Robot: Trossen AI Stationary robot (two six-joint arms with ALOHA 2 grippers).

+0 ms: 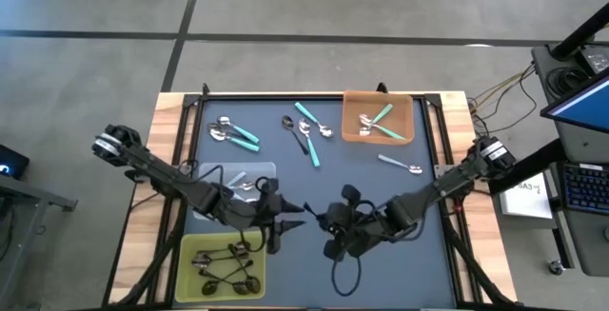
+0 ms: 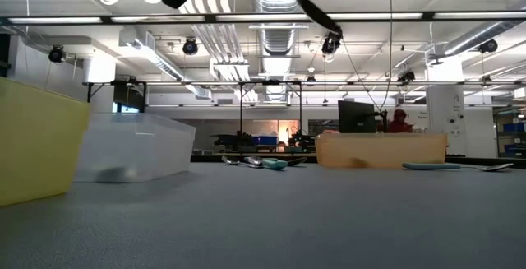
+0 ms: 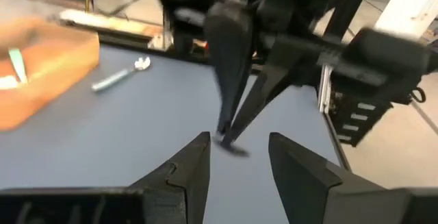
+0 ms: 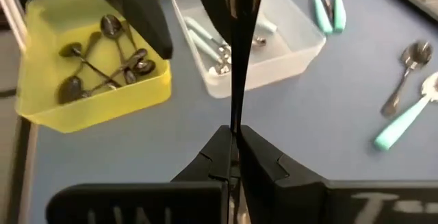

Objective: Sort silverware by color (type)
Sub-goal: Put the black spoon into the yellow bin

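Dark matting covers the table (image 1: 314, 282) between wooden edges. Nearest the front edge sits the yellow tray (image 1: 190, 282) of dark metal spoons (image 1: 228, 265). Just beyond, mid-table, the right gripper (image 1: 309, 212) is pinched tight on a dark thin-handled spoon (image 4: 236, 59), its long axis running toward the left gripper (image 1: 278, 225), whose fingers stand apart facing it, well placed to receive. Farther off lie teal spoons (image 1: 309, 145) and the orange tray (image 1: 409, 111).

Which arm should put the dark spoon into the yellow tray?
Probably left. The yellow tray sits on that side, and the left claw is open right by the dark spoon that the shut right claw pinches.
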